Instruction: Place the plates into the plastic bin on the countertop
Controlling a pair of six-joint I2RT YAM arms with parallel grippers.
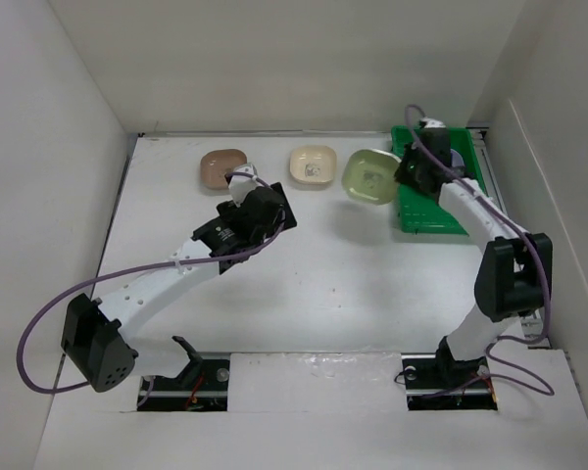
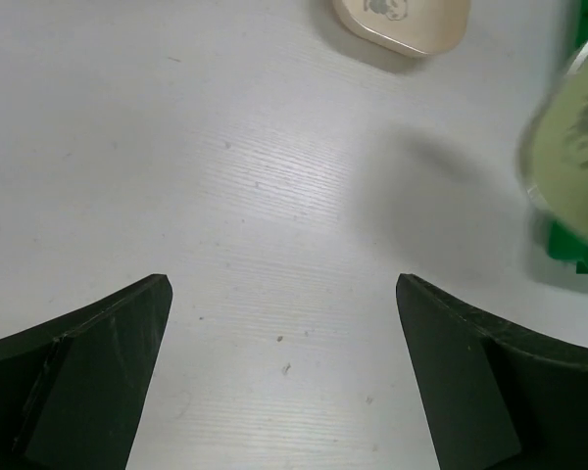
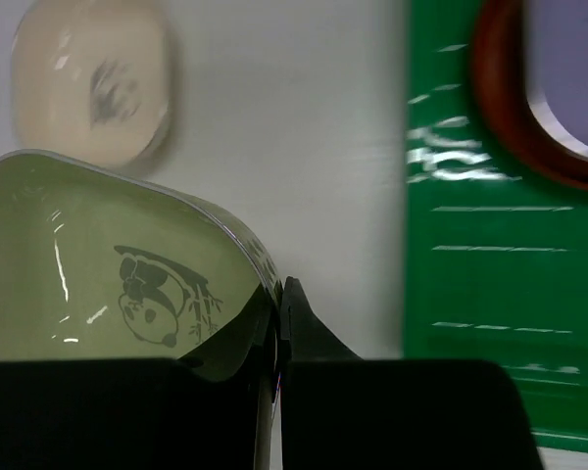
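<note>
Light green plate (image 3: 127, 284) pinched at rim by right gripper (image 3: 279, 304), held tilted just left of plastic bin (image 3: 470, 294), not yet placed. Red-brown plate (image 3: 495, 108) and lavender plate (image 3: 573, 69) seen inside bin. Cream plate (image 1: 313, 164) and tan-pink plate (image 1: 223, 166) left on countertop (image 1: 323, 284). Left gripper (image 2: 284, 289) spread wide, empty.

Grn plate (image 1: 370, 177) tilted, raised, beside grn bin (image 1: 431, 213)

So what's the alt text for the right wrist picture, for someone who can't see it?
The right arm's fingers pinch the rim of a light green plate with a panda drawing, above the white countertop. Beyond it lies a cream plate; to the right, a green bin holds a red-brown plate with a lavender one in it.
</note>
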